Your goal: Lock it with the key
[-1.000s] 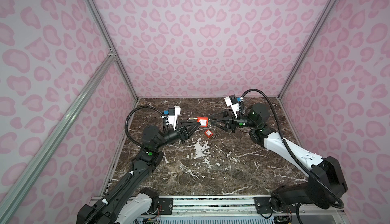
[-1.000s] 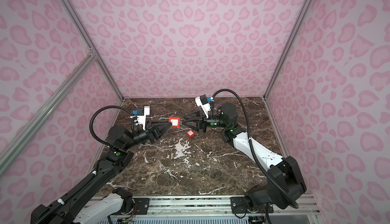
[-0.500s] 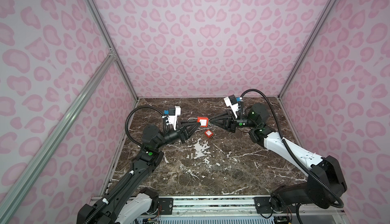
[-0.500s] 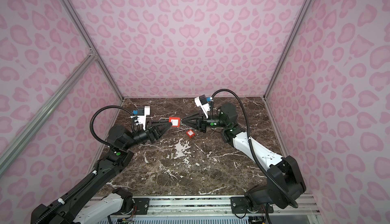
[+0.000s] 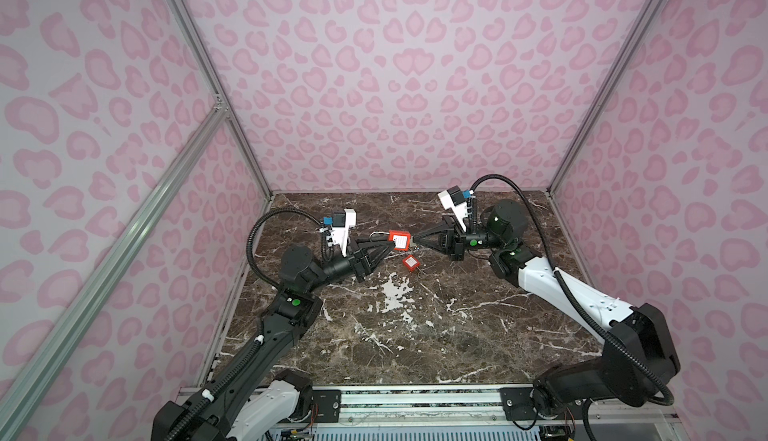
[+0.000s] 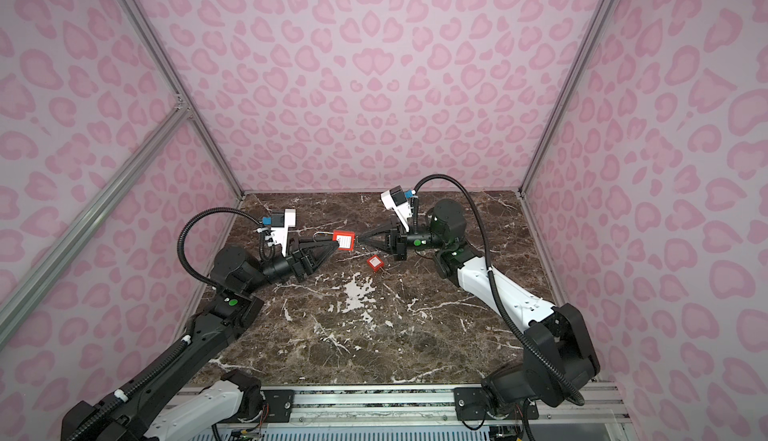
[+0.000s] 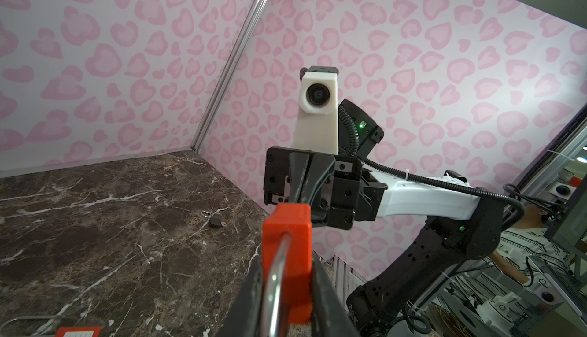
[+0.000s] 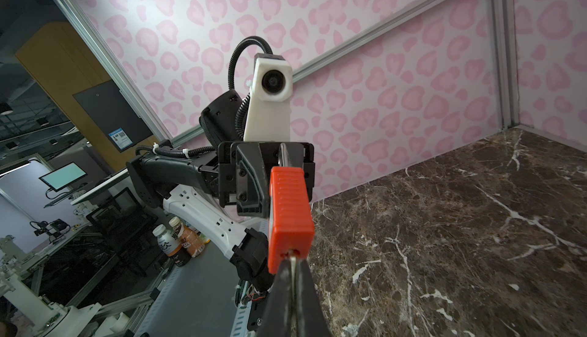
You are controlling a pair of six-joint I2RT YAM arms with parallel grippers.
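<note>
Marble, right gripper tight on key

The padlock above the table's far middle is bright orange-red with a white label and a silver shackle, the key at its end is pale silver, and the smaller lock lying just beside it is the same red with a white label. The table is dark brown marble, veined and blotched with white, and the walls are pale lilac-pink with darker pink heart-like leopard spots, framed by silver-grey rails. The left arm is mostly black, the right arm is black with a white section, and the left camera housing and right camera housing are white.
</note>
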